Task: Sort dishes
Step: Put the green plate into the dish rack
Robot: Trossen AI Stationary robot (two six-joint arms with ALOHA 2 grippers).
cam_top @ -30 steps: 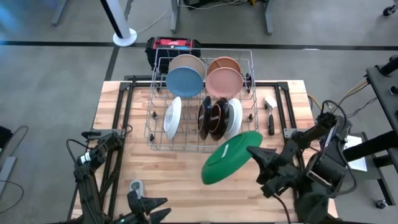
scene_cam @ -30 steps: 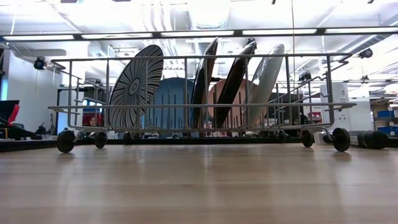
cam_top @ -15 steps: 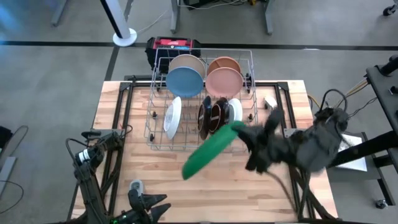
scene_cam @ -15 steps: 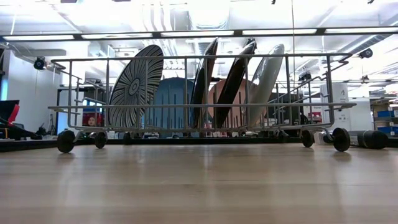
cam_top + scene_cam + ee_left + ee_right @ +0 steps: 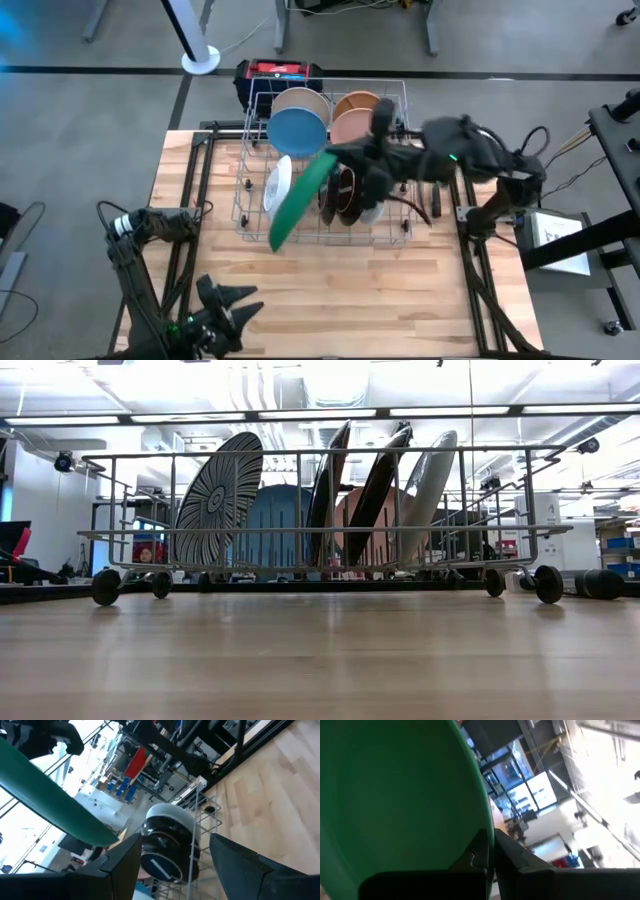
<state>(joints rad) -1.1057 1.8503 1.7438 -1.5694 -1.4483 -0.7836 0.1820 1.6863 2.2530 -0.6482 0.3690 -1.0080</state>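
From above, the right gripper (image 5: 345, 158) is clamped shut on the rim of the large green plate (image 5: 297, 200), holding it on edge and tilted above the silver wire rack (image 5: 250, 130), with its lower edge out past the rack's near side. The right wrist view alone shows the grip close up: the two dark fingers (image 5: 482, 852) pinch the green rim, and the plate (image 5: 395, 795) fills most of that picture. The low view shows neither arm nor green plate, only the rack (image 5: 300, 455) with its standing dishes: the blue-white striped plate (image 5: 218, 495), dark brown plates (image 5: 378, 485) and a white one (image 5: 428, 485). Behind them show the blue plate and the pink one; the high view adds the cream (image 5: 300, 100) and tan (image 5: 358, 100) ones behind. The left gripper (image 5: 222, 300) waits at the table's near left edge, fingers spread and empty; its wrist view looks up at the green plate (image 5: 50, 795) from beneath. A second ago the green plate hung over bare table, in front of the right part of the rack's near side; the right arm has since swung it across to the rack.
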